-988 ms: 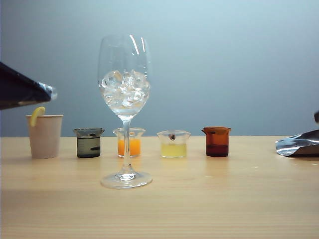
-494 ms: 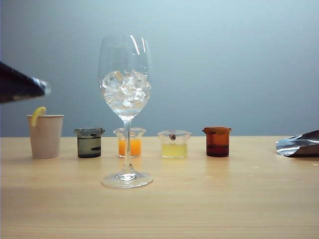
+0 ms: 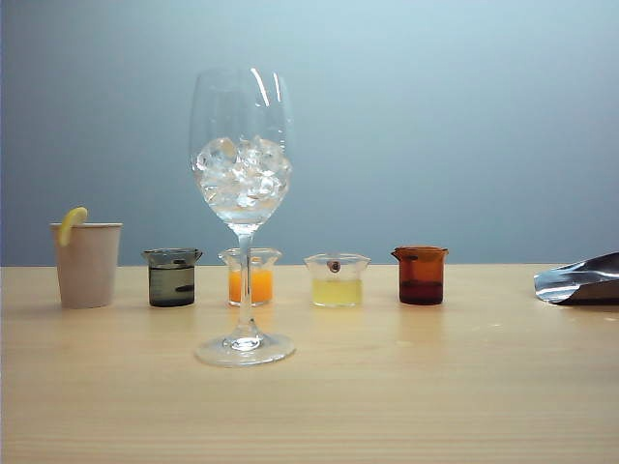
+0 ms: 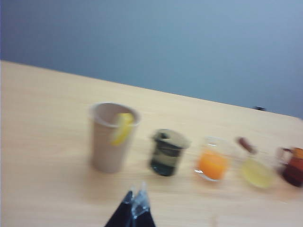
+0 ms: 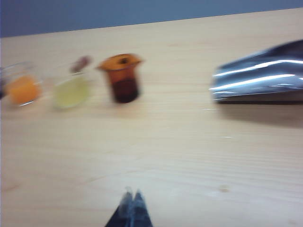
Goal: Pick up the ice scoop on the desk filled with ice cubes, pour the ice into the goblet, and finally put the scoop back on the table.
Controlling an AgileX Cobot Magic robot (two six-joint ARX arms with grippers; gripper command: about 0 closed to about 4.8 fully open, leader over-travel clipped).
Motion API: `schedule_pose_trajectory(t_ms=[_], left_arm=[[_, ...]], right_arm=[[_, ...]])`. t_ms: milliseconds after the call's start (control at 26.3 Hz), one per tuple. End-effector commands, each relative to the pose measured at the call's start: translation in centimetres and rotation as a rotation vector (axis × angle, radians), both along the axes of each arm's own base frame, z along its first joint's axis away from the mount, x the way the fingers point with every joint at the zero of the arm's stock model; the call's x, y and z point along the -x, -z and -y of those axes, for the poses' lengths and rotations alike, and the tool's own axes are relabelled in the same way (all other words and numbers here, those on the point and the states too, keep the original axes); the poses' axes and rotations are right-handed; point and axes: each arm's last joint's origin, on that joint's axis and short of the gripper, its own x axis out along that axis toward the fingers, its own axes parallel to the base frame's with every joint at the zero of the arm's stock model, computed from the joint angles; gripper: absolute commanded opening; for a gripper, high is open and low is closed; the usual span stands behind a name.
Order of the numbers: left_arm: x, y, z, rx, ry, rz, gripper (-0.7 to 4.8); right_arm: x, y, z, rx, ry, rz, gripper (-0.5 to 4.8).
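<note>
Steel ice scoop [image 3: 580, 282] lies on the table [image 3: 406, 387] at far right; ice cubes [image 3: 242, 176] sit in the goblet [image 3: 242, 213]. Left gripper [image 4: 134, 204] & right gripper [image 5: 132, 197] – both pressed together, empty. Risk: a low arm sweep tipping the tall, thin-stemmed goblet.

Two slim black grippers, left gripper [image 4: 134, 208] and right gripper [image 5: 132, 208], with translucent-tipped fingers.

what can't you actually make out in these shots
- Ice scoop: cut off by the exterior view's right edge; handle unseen.
- Goblet: missing from both wrist views.
- Left gripper and right gripper: outside the exterior view; only blurred, shut tips show in the wrist views.
- Brown beaker: cut by the left wrist view's edge.
</note>
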Motion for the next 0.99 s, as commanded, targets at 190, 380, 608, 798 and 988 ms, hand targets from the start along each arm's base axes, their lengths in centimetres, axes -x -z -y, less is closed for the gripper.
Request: schedule_pose_trajectory(t_ms=[190, 380, 608, 798, 988], left_arm=[[0.0, -0.2, -0.5, -0.001, -0.04, 0.01, -0.02], [0.0, -0.2, -1.0, -0.001, -0.103, 0.01, -0.02], [0.0, -0.2, -1.0, -0.001, -0.102, 0.01, -0.02], [0.0, -0.2, -1.0, -0.001, -0.102, 0.01, -0.02], [0.0, -0.2, -1.0, -0.001, -0.102, 0.01, -0.02]], right_arm=[[-0.5, 0.0, 2.7, -0.002, 0.289, 0.012, -0.08], [-0.5, 0.0, 3.4, 0.001, 0.364, 0.013, -0.09], [-0.5, 0.0, 3.3, 0.001, 0.363, 0.013, -0.08], [-0.5, 0.0, 3.4, 0.001, 0.363, 0.013, -0.09], [-0.5, 0.0, 3.4, 0.003, 0.365, 0.013, -0.08]])
